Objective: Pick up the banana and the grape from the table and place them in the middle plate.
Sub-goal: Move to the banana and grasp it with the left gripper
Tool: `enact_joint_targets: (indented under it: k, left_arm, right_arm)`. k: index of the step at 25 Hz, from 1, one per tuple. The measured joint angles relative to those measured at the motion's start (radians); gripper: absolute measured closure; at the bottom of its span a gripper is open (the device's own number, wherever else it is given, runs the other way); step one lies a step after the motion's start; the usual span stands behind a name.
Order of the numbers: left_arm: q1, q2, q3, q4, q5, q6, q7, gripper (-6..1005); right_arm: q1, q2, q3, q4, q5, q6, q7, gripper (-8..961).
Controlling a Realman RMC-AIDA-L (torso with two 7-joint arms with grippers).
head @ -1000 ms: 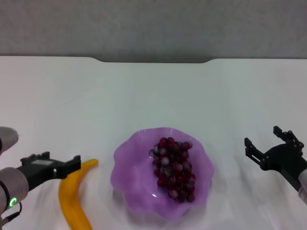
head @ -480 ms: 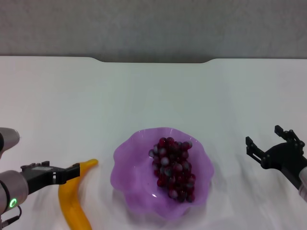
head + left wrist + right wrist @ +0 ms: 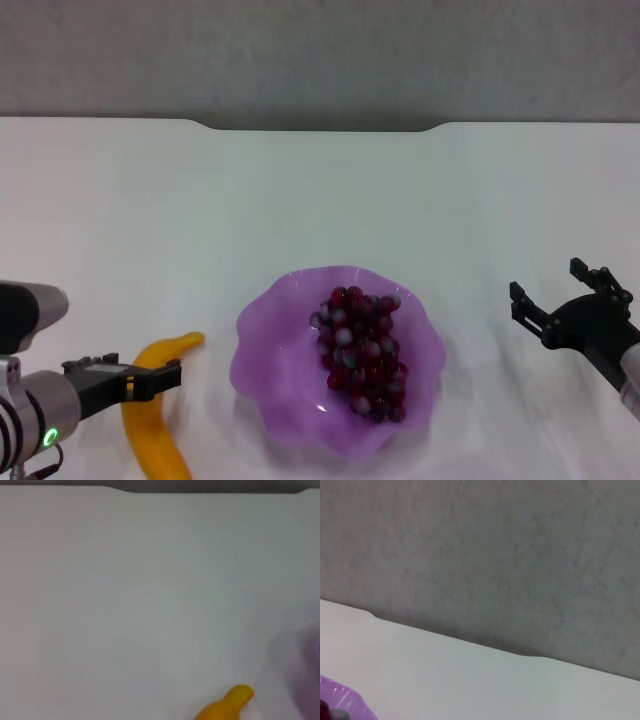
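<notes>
Head view: grape (image 3: 361, 352) bunch lies inside middle plate (image 3: 268, 345), toward its right half, plate sitting near the table's (image 3: 320, 200) front edge, about centre. Banana (image 3: 152, 430) is on the table just left of the plate, not touching it, close to the front-left corner, curved w/ its upper tip pointing toward the plate. Left gripper (image 3: 160, 378) is low at the banana's upper part, overlapping it from the left; its fingers are spread, can't tell if they touch the fruit. Right gripper (image 3: 560, 295) is off to the right of the plate, near the right edge, fingers spread, holding nothing. Left wrist view: only the banana tip (image 3: 235, 700) and a purple plate edge (image 3: 312, 685) show.
</notes>
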Motion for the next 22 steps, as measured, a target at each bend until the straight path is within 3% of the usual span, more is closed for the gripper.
enact_joint_targets:
  k: [22]
  left_arm:
    - [-0.033,-0.001,0.053,0.082,0.039,0.061,-0.048,115]
  right_arm:
    - [0.004,0.0,0.001,0.004,0.0,-0.007,0.001,70]
